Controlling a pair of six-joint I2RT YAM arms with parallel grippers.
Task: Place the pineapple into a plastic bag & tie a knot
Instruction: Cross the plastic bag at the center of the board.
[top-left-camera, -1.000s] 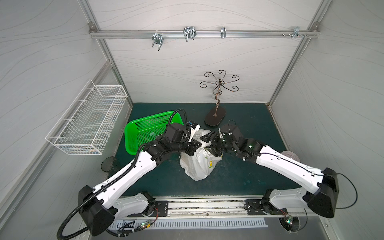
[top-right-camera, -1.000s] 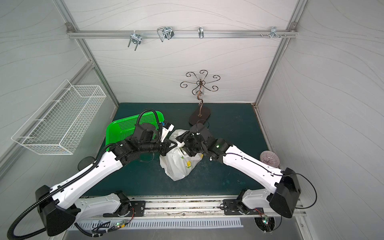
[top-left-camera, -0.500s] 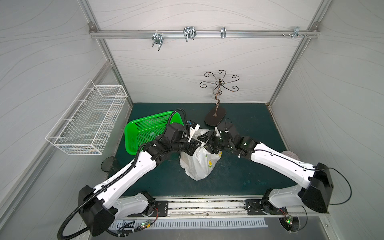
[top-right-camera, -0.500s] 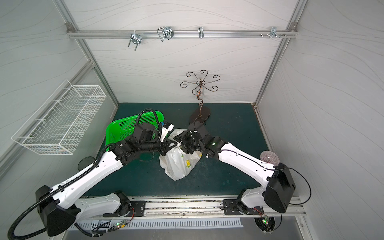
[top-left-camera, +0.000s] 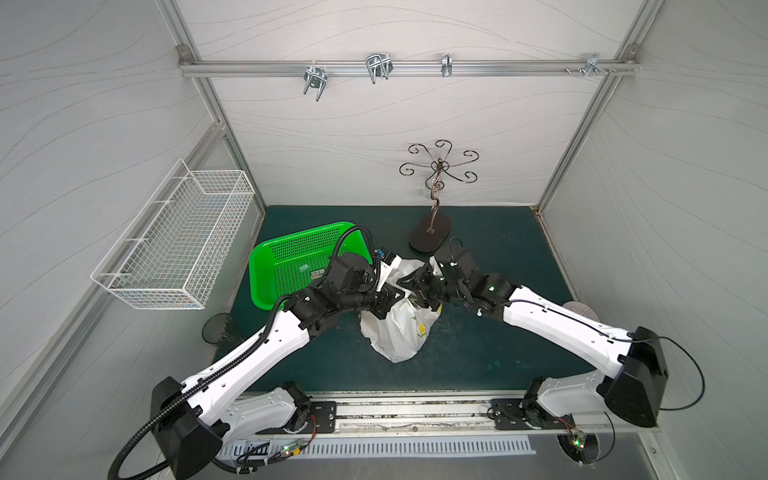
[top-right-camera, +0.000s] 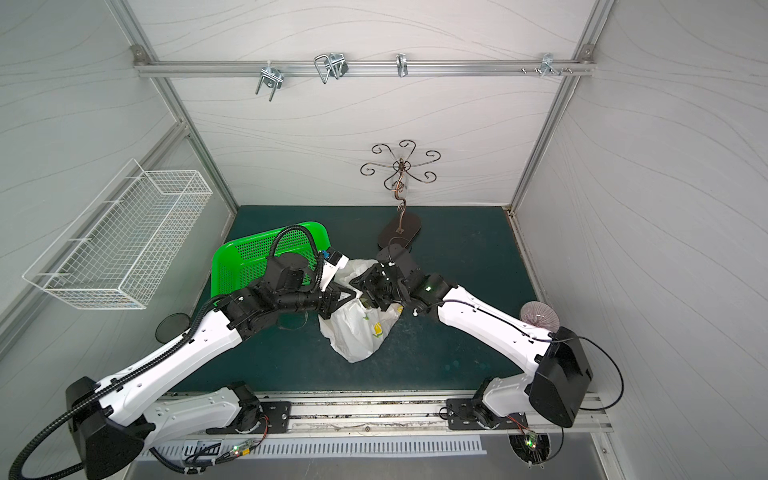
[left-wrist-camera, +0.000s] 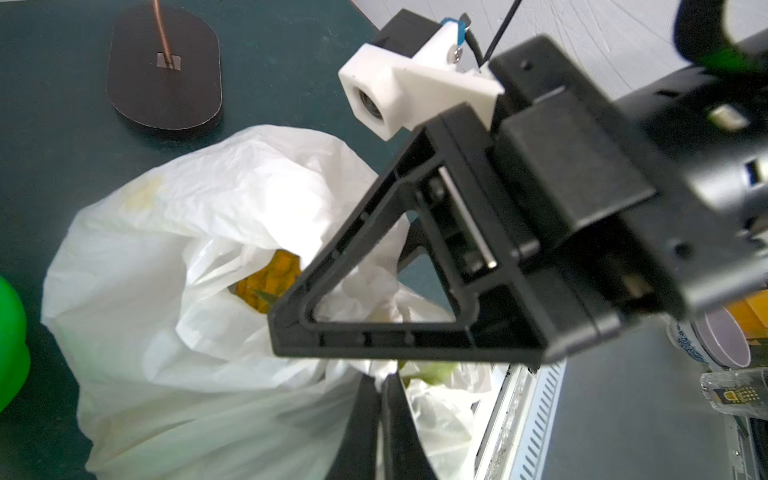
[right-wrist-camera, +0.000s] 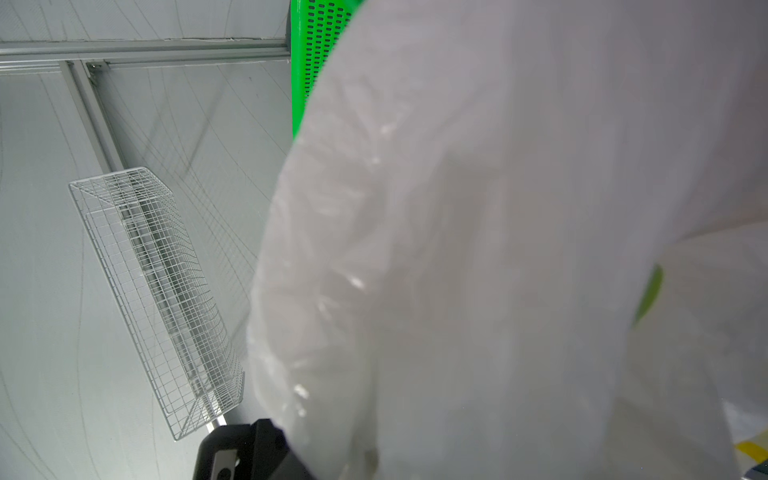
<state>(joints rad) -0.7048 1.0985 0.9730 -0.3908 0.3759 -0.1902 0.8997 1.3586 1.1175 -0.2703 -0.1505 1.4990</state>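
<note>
Both arms pair glossy white shells on the long links with matt black housings at every joint. The left arm (top-left-camera: 257, 353), lower left in a top view, carries a black ribbed hose (top-left-camera: 351, 229) along its shell. The right arm (top-left-camera: 557, 324), lower right, has a thin black cable (top-left-camera: 701, 376) at its boxy black shoulder and a small green light (top-left-camera: 491, 287) on the forearm. Dark screw holes dot the white shells. Each arm stands on a black plate bolted to a silver rail (top-left-camera: 415, 409). The right hand (top-left-camera: 413, 295) is black; in the left wrist view its finger (left-wrist-camera: 361, 232) is an open triangular frame, beside a blocky white camera mount (left-wrist-camera: 395, 87) with a silver screw and a blue clip.
</note>
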